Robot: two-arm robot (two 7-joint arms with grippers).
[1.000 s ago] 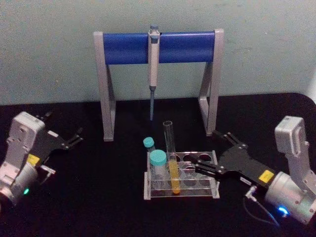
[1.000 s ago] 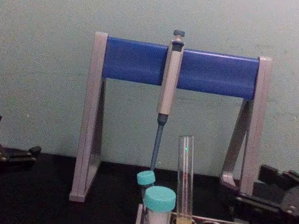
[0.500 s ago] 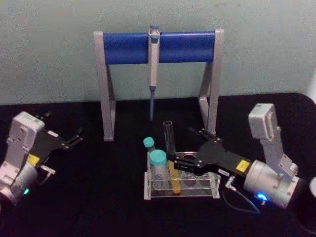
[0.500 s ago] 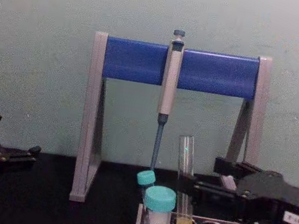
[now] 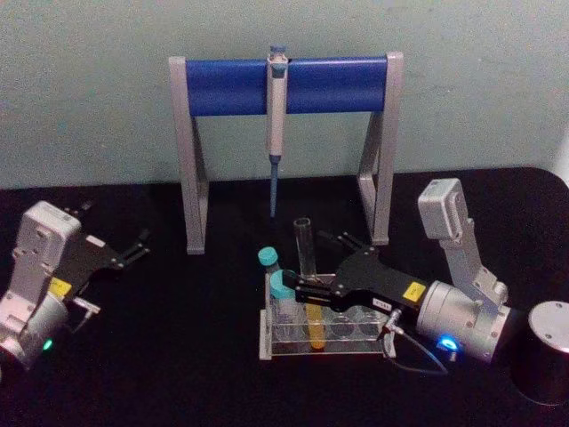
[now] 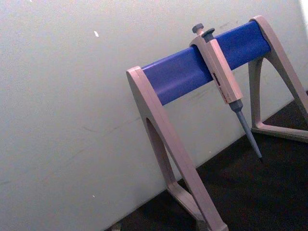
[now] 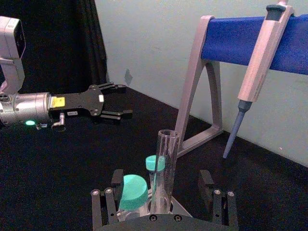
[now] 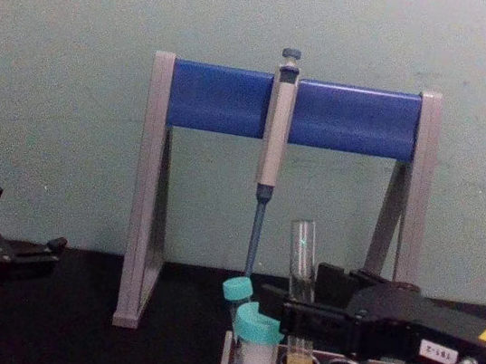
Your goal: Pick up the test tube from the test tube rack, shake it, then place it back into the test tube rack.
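tube (image 5: 304,240) sits in the rack (image 5: 348,348), front row, long axis near vertical w/ slight lean, mouth up. R gripper (image 5: 309,267) wide open, fingers either side of it, not clamped. Since prev frame it's slid further left. L gripper (image 5: 135,249) parked far left, open.

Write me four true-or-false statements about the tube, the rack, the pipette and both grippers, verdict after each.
1. The test tube stands in the test tube rack. True.
2. The right gripper is shut on the test tube. False: its fingers are open, one on each side of the tube.
3. The pipette lies on the table. False: it hangs on the pipette stand.
4. The left gripper is off to the robot's left, apart from the rack. True.
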